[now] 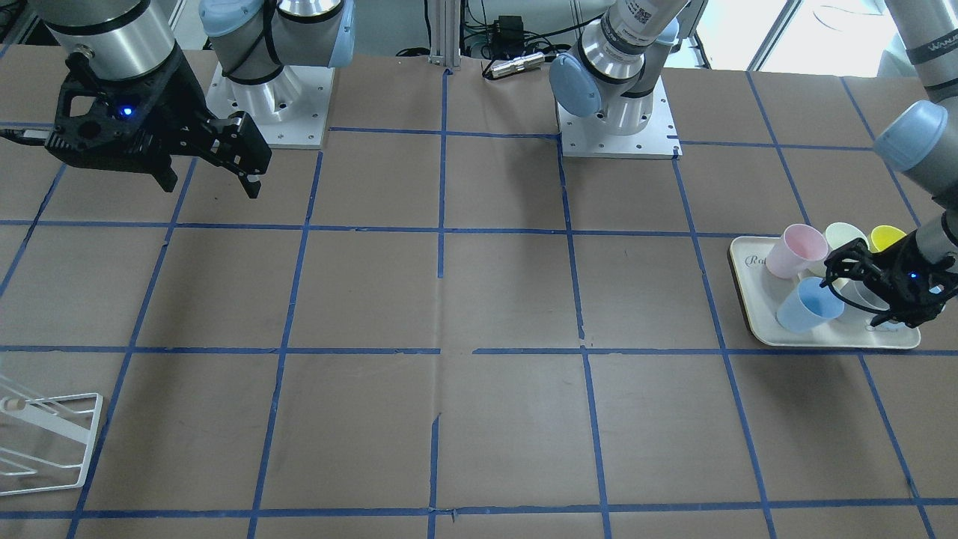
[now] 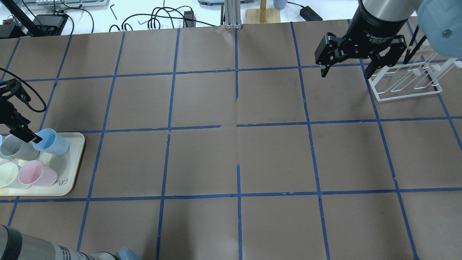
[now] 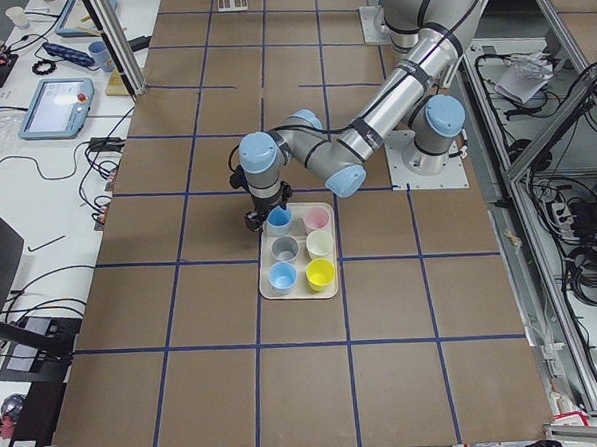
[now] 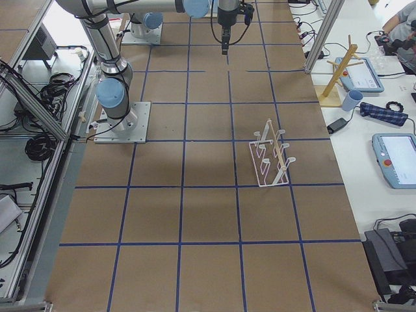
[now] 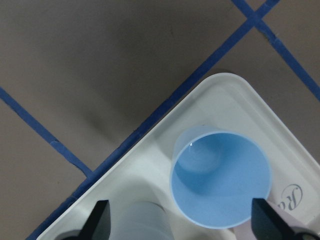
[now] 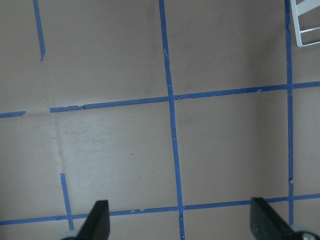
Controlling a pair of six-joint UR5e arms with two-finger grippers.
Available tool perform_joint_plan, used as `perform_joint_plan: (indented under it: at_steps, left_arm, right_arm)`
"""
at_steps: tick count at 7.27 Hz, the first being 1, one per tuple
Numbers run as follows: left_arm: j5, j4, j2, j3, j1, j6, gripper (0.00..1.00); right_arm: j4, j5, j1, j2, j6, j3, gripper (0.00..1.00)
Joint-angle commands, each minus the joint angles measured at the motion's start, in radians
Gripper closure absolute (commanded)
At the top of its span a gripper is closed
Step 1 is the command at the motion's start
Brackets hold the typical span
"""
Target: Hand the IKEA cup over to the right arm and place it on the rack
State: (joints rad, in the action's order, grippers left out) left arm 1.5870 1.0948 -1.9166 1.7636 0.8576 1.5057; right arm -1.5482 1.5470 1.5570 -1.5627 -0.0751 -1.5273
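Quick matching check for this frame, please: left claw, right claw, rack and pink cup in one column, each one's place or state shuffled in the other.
Column 1
1. left claw
2. right claw
3. rack
4. pink cup

Column 2
A. standing on the tray
B. open over bare table
C. no cup hung on it
D. open above the IKEA cup

Pairs: 1-D, 2-B, 3-C, 4-A

IKEA cup (image 2: 50,141): pale blue, handleless, upright, mouth up, in a corner of the cream tray (image 2: 72,180); table's 9 o'clock in the overhead view.
Right arm (image 2: 379,14): silver; black right gripper (image 2: 345,74) spread wide, above the table at 1 o'clock.
Rack (image 2: 404,86): white wire, standing, 2 o'clock.
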Motion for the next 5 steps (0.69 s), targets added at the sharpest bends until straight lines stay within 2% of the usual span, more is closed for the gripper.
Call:
perform_joint_plan:
  at_steps: [1,2,3,4,5]
  left_arm:
    - [0.031,-0.004,-0.031,-0.003,0.0,0.005,0.03]
    - [0.033,0.003,-0.038,-0.003,0.001,0.005,0.1]
    - [0.034,0.008,-0.038,-0.003,0.003,0.005,0.1]
    - [0.036,0.011,-0.038,-0.001,0.005,0.004,0.25]
    - [0.036,0.016,-0.038,-0.001,0.006,0.004,0.46]
  right_arm:
    - [-0.001,-0.001,0.0,0.0,0.0,-0.001,0.0]
    - [0.0,-0.001,0.0,0.001,0.0,-0.001,0.0]
    - [-0.001,-0.001,0.0,0.0,0.0,-0.001,0.0]
    - [0.0,0.001,0.0,0.001,0.001,-0.001,0.0]
    - [-0.001,-0.001,0.0,0.001,0.0,-0.001,0.0]
